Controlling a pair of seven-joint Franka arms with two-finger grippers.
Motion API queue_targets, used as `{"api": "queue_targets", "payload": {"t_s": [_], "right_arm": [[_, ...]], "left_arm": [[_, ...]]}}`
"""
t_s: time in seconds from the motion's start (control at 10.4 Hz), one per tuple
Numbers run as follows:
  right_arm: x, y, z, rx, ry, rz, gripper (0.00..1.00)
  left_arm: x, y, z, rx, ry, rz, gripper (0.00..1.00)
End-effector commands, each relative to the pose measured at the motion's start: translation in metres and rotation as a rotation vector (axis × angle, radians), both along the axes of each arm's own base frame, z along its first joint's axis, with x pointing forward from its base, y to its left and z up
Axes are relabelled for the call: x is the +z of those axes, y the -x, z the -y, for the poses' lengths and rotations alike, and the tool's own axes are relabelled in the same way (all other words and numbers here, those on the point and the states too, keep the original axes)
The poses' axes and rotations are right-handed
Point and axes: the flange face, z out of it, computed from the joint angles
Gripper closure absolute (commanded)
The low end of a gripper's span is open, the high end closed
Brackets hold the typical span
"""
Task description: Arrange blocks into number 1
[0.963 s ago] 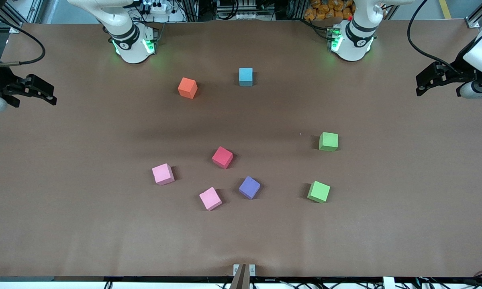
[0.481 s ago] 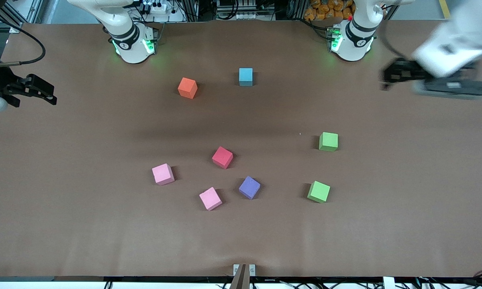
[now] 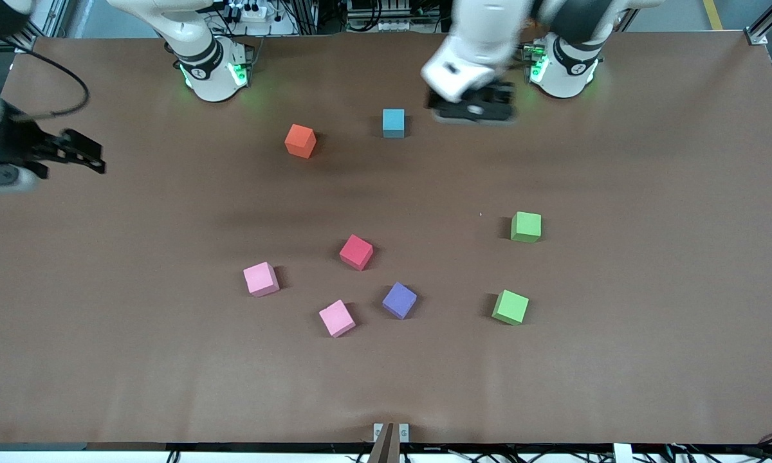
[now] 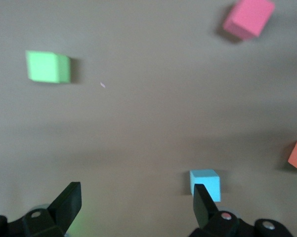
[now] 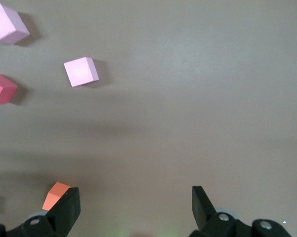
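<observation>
Eight blocks lie apart on the brown table. The light blue block (image 3: 393, 122) (image 4: 205, 183) sits near the robots' bases. Two pink blocks (image 3: 260, 279) (image 3: 336, 317) lie nearer the front camera and show in the right wrist view (image 5: 81, 71) (image 5: 7, 23). Two green blocks (image 3: 526, 226) (image 3: 510, 307) lie toward the left arm's end; one shows in the left wrist view (image 4: 47, 66). My left gripper (image 3: 473, 110) (image 4: 135, 205) hangs open and empty over the table just beside the light blue block. My right gripper (image 3: 87, 157) (image 5: 134, 207) waits open over the right arm's end.
An orange cube (image 3: 300, 141) (image 5: 57, 195) sits beside the light blue block, toward the right arm's end. A red cube (image 3: 356, 251) (image 4: 249, 19) and a purple cube (image 3: 399, 300) lie among the pink blocks. The arm bases (image 3: 212, 71) (image 3: 563, 64) stand along one table edge.
The left arm has swung fast from its end of the table to beside the light blue block. The right gripper has shifted slightly inward. No block has moved.
</observation>
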Motion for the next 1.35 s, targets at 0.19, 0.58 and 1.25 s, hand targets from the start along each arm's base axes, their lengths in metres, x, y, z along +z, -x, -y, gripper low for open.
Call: {"api": "queue_targets", "payload": {"t_s": [0.19, 0.58, 1.25], "right_arm": [[-0.118, -0.05, -0.083, 0.093, -0.108, -0.111, 0.0], [-0.216, -0.07, -0.133, 0.16, -0.1, -0.14, 0.0], [-0.339, -0.093, -0.161, 0.331, -0.103, -0.052, 0.0]], "left_arm": [[-0.106, 0.092, 0.04, 0.176, 0.106, -0.064, 0.0], [-0.16, 0.147, 0.069, 0.07, 0.129, -0.092, 0.0], [-0.214, 0.163, 0.082, -0.11, 0.126, -0.086, 0.0]]}}
